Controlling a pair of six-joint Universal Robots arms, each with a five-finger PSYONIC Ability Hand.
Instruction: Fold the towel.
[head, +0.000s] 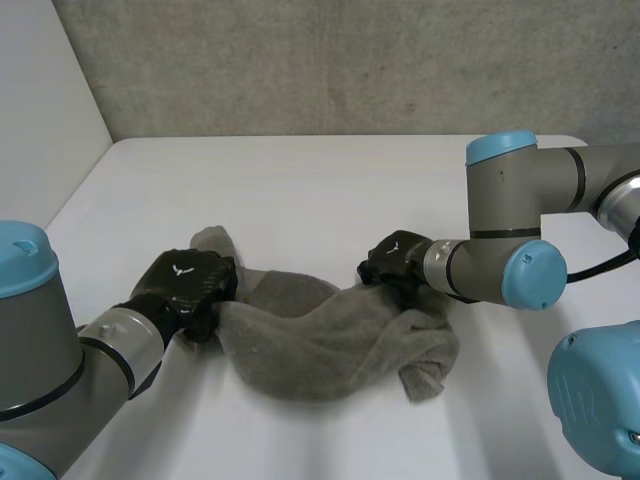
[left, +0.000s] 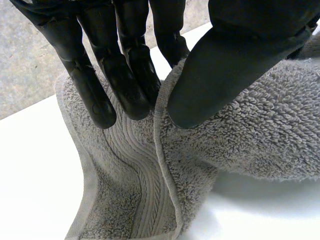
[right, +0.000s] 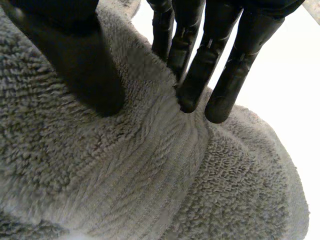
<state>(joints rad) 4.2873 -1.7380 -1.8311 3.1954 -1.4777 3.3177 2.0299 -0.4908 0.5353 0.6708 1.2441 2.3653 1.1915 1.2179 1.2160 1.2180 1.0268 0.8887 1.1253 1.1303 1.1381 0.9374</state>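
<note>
Towel (head: 330, 340) crumpled, pinched by both robot hands (head: 186, 281) (head: 394, 258).

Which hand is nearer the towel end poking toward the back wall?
Left. The left hand pinches the towel beside that end; the right hand grips its far side.

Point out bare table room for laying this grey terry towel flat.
Widest bare patch: the white table between the crumpled grey terry towel and the grey back wall. A narrower strip lies in front of the towel, towards the robot. Crowded: the middle band, where the black left hand and black right hand each pinch the towel.
</note>
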